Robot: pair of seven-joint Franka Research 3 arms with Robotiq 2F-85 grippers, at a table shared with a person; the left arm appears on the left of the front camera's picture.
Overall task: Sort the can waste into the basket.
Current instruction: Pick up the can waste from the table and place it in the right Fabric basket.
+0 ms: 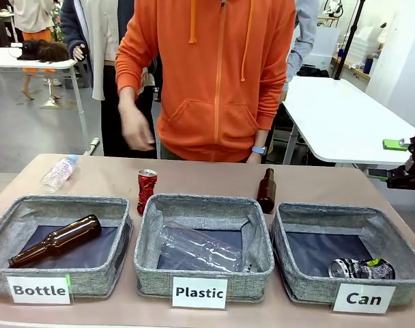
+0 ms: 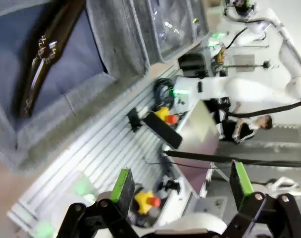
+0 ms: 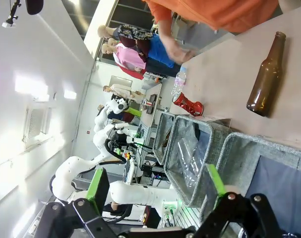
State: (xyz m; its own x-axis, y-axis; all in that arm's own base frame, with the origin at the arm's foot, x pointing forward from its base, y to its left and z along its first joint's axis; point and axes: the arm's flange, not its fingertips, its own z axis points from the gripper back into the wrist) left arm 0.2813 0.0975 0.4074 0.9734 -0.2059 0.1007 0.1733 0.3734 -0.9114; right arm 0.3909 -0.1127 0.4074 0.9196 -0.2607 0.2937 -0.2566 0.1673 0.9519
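red can (image 1: 147,190): dented, silver top, upright on the table, well left of the basket | silver can (image 1: 361,268): crushed, dark with green marks, on its side in the basket's front right corner | basket (image 1: 306,290): grey fabric, dark base, white "Can" label

Three baskets stand side by side along the near edge of the counter (image 1: 214,179): the "Bottle" basket (image 1: 64,202) at left, the "Plastic" basket (image 1: 204,202) in the middle, the "Can" basket (image 1: 330,210) at right. A lying glass bottle (image 1: 56,240) rests slantwise in the "Bottle" basket. A large plastic bottle (image 1: 201,249) lies in the "Plastic" basket. A crushed can (image 1: 361,268) lies in the near right corner of the "Can" basket.

Behind the row, on the bare counter:
- A small plastic bottle (image 1: 59,172) lies at far left, behind the "Bottle" basket.
- A standing can (image 1: 147,190) is just behind the far left corner of the "Plastic" basket.
- A lying glass bottle (image 1: 266,191) is behind the gap between the "Plastic" and "Can" baskets.

A person (image 1: 214,75) stands beyond the counter's far edge.
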